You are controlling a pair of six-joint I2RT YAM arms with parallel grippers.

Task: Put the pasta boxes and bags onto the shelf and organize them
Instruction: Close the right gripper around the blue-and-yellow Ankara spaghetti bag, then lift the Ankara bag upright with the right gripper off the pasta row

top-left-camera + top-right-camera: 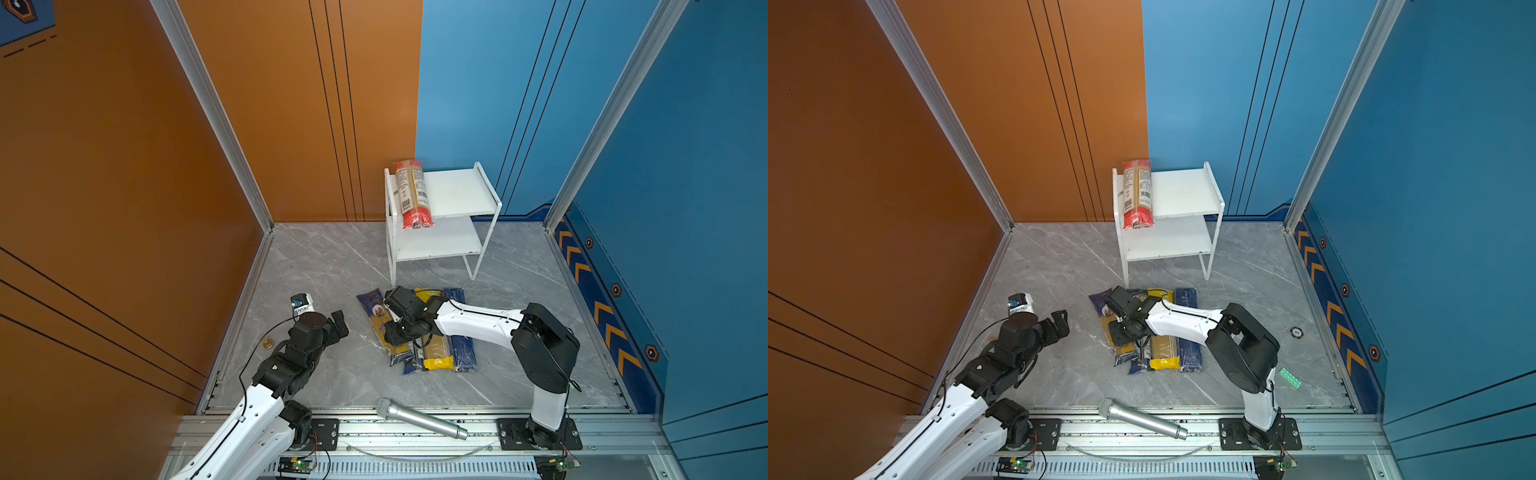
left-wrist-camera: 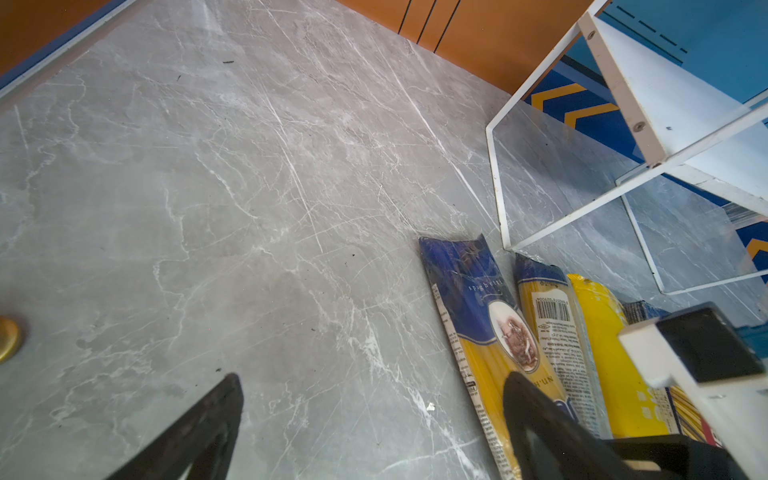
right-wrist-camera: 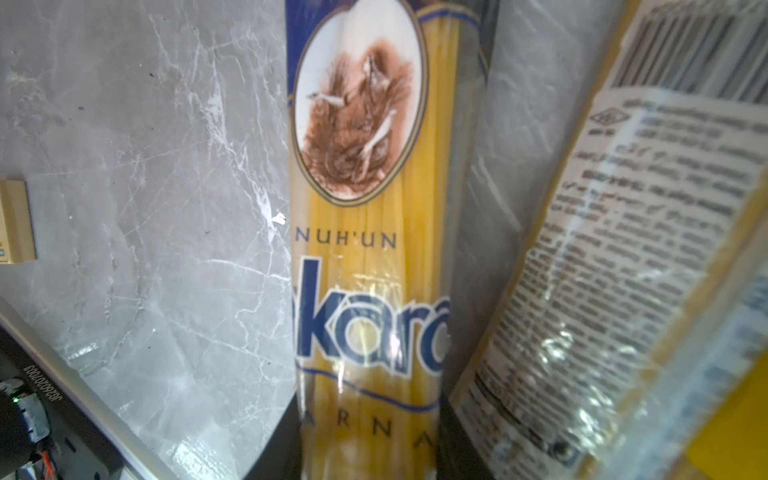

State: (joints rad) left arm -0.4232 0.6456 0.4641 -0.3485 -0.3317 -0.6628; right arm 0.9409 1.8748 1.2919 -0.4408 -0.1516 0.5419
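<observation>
- The ankara bag lies flat on the grey marble-look tabletop, just on the arms' side of the shelf. Its long axis runs toward the shelf's front left leg, with the navy end nearest that leg.
- It's glossy clear film over straight yellow spaghetti. I can read "spaghetti" on the navy end, then there's an oval brown drawing, "NUH'UN", and big navy letters "kara".
- The right gripper is clenched across this bag. One dark finger presses each long edge, farther from the shelf than the lettering.
- The left gripper is released, with its jaws spread wide. It hangs over bare tabletop, left of the packs and farther from the shelf.
- Three more packs lie alongside, pointing roughly the same way: a barcode bag with fine print, a yellow bag and a dark navy bag.
- The red-ended clear bag rests on the shelf's top board by its left edge, lengthwise front to back. Its near red end overhangs the front.
</observation>
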